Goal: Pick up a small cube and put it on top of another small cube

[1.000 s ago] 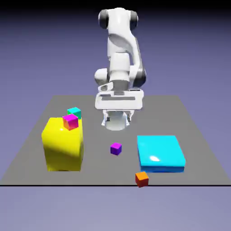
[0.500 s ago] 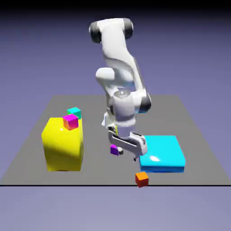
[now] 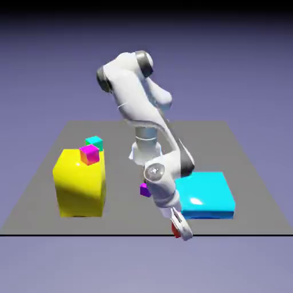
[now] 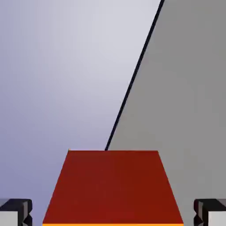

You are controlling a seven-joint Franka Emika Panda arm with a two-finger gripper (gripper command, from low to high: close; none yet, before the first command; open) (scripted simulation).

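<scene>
One small cube [image 3: 175, 230], red sides showing, at the bench's [image 3: 240, 154] near edge in the exterior view, partly hidden behind the pincer [image 3: 182, 225]. Above it, the white arm [image 3: 134, 103], bent down and forward. Toward the exterior view's right, a flat cyan block [image 3: 207, 193]; behind the arm's lower part, a purple cube [image 3: 145, 189], partly covered. Toward the exterior view's left, a tall yellow block [image 3: 80, 186], with a magenta cube [image 3: 90, 154] and a turquoise cube [image 3: 94, 143] near its top edge.

In the hand view, pincer released, tips wide apart, one to either side of the red cube face, with gaps between. Along the face's bottom, a thin orange strip.
</scene>
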